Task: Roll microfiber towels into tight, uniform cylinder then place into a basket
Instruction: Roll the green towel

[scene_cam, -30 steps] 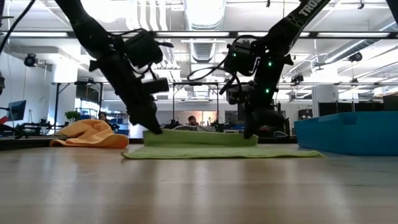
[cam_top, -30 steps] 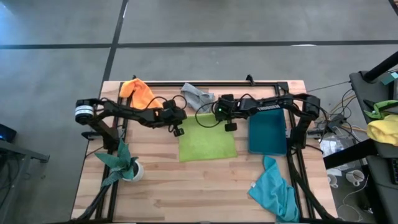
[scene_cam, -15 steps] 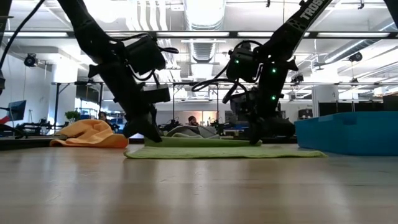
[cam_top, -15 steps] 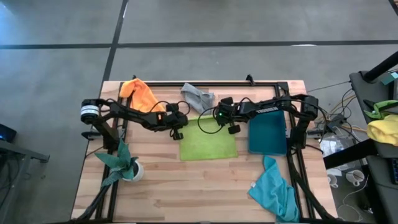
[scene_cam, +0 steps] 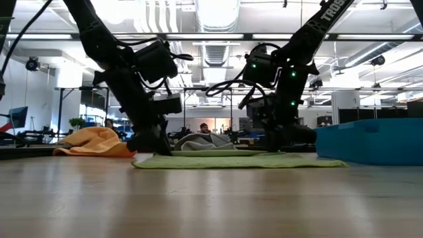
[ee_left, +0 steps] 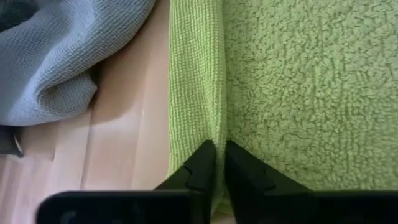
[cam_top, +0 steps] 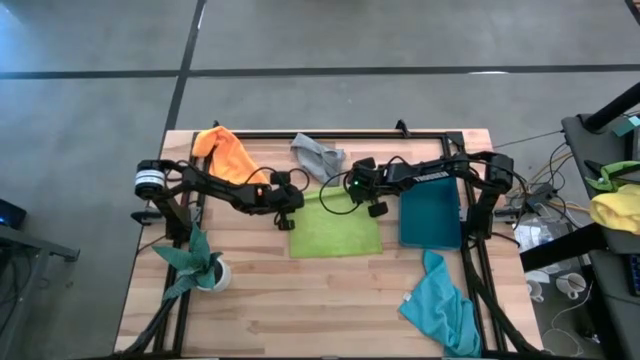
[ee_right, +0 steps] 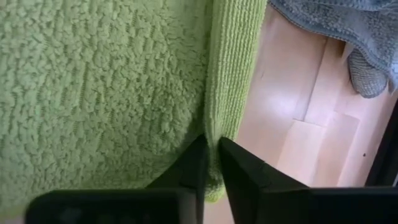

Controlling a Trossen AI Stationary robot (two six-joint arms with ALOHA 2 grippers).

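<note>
The lime green towel (cam_top: 335, 232) lies spread on the table's middle, its far edge folded over into a narrow strip (ee_left: 194, 81). My left gripper (cam_top: 288, 218) is shut on that strip at the towel's far left corner. My right gripper (cam_top: 375, 208) is shut on it at the far right corner. The teal-blue basket (cam_top: 430, 215) stands just right of the towel. An orange towel (cam_top: 225, 150) and a grey towel (cam_top: 318, 155) lie crumpled at the far edge. The turquoise towel (cam_top: 440, 305) lies bunched near the right front corner. My left gripper pinches the free edge of the folded-over strip (ee_left: 217, 134) between its two fingers, slanting down from the table's left. The strip lies flat on the towel, which rests on the table. My right gripper pinches the same strip's edge (ee_right: 210, 127) at its other end between its two fingers, slanting steeply down. The cloth there lies down on the towel (scene_cam: 238, 160).
A potted plant (cam_top: 200, 262) stands at the near left, beside the left arm's base. A yellow and green cloth heap (cam_top: 615, 205) sits off the table to the right. Bare wood stretches in front of the towel to the near edge.
Both grippers have sunk toward the table and come slightly toward the near edge. The towel's far edge, held up as a raised band a second ago, now lies folded flat on the rest of the towel, which has stayed in place.
</note>
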